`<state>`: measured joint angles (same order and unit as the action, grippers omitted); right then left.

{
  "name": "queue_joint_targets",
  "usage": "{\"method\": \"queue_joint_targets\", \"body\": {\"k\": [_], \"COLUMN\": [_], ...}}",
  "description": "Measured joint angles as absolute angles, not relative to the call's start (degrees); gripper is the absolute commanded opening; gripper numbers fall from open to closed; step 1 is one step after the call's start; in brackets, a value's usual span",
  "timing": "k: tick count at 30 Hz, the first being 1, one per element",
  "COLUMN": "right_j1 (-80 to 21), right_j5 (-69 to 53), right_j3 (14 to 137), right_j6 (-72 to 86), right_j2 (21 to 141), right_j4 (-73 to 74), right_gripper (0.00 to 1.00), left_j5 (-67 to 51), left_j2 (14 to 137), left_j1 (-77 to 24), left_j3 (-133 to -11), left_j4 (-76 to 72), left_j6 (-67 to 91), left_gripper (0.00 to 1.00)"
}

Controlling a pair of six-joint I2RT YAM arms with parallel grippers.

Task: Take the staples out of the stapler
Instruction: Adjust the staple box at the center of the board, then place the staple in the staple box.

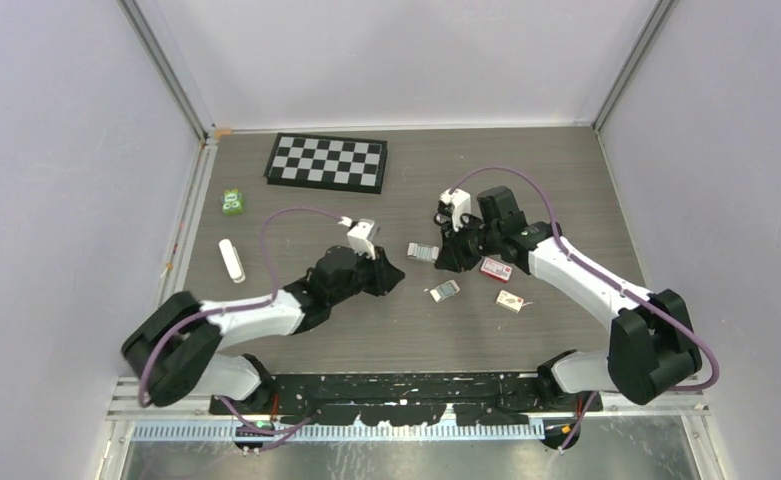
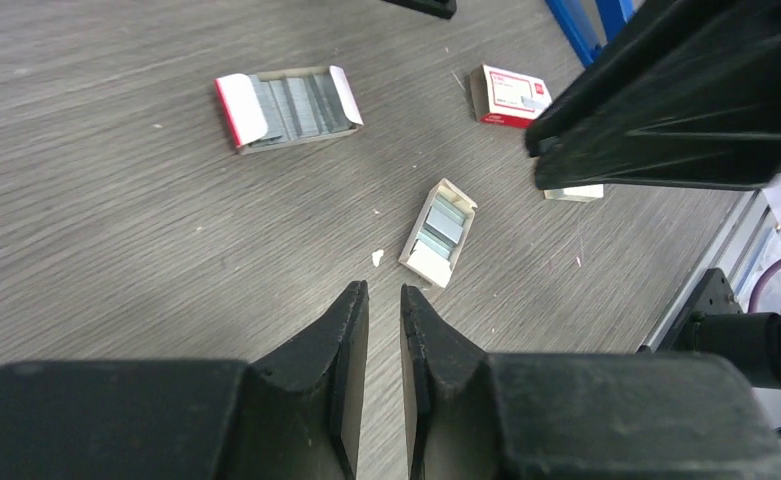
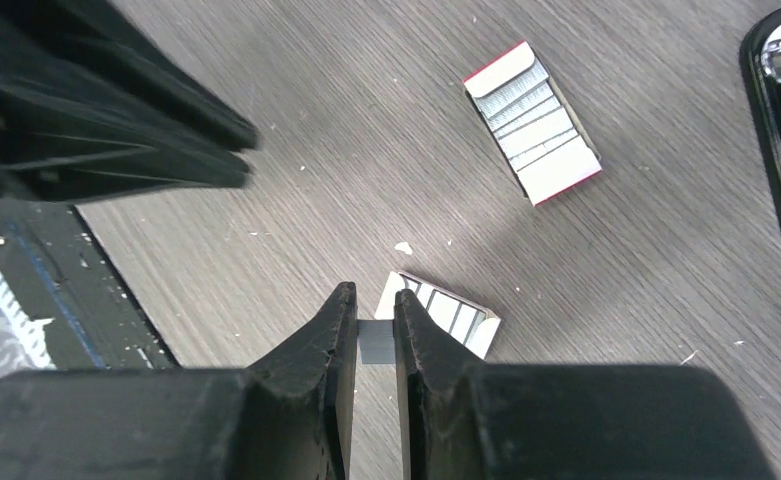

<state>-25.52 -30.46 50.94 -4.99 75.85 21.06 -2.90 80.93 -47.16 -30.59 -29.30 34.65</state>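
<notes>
My right gripper (image 3: 374, 305) is shut on a short silvery-grey staple strip (image 3: 376, 342), held well above the table. Right beside it lies a small whitish tray (image 3: 446, 315) with more staple strips. In the top view the right gripper (image 1: 449, 260) hangs between that tray (image 1: 444, 291) and a red-edged tray of staples (image 1: 422, 251). My left gripper (image 2: 384, 295) is empty, its jaws only a narrow gap apart, well over the table near the whitish tray (image 2: 439, 232). In the top view the left gripper (image 1: 396, 275) is left of it. A white elongated object (image 1: 231, 260), possibly the stapler, lies far left.
A closed red-and-white box (image 1: 496, 269) and a small whitish box (image 1: 510, 301) lie right of the trays. A checkerboard (image 1: 327, 161) lies at the back. A green item (image 1: 232, 202) sits at the left. Walls close in the table on three sides.
</notes>
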Motion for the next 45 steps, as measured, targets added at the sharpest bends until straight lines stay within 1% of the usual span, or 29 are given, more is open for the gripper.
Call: {"method": "queue_joint_targets", "body": {"k": [9,15,19,30,45], "right_j1": [-31.46,-33.78,-34.41,-34.46,-35.29], "right_j5": [-21.76,-17.08,-14.37,-10.79,-11.22], "right_j3": [48.4,46.92,45.1,42.72,42.41], "right_j6": [-4.95,-4.27,-3.9,-1.08,2.46], "right_j2": [79.37,79.85,79.48,79.4,80.31], "right_j4": [17.91,16.75,15.88,11.84,10.33], "right_gripper": [0.09,0.1,0.1,0.1,0.11], "left_j5": [4.19,7.35,9.06,9.45,9.41], "left_j2": [55.46,41.78,35.9,36.91,38.28], "left_j1": [-47.16,-47.16,-47.16,-47.16,-47.16], "left_j3": [-22.35,-17.67,-15.2,-14.41,-14.2], "left_j4": [-18.55,-11.0,-7.16,-5.39,-6.52], "left_j6": [34.65,36.77,38.35,40.12,40.56], "left_gripper": [0.21,0.19,0.19,0.18,0.18]}}
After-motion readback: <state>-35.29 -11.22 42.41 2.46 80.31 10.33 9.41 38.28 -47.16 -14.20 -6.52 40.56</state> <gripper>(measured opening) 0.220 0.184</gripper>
